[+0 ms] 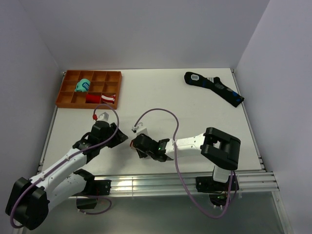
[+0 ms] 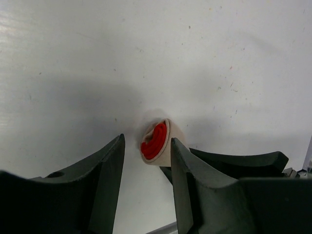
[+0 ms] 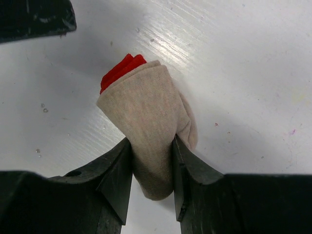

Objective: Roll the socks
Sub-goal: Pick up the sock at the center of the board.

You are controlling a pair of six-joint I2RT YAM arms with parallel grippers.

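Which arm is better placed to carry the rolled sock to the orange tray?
Right, probably: the right hand clamps the sock roll, while the left hand stands open at its red end. The orange tray lies on the left side, though.

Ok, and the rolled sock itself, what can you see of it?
The sock roll is a small bundle of soft beige knit, wound tight, with a red end showing as a spiral at one face. It sits close over the white table, pinched near its plain end by the right claw.
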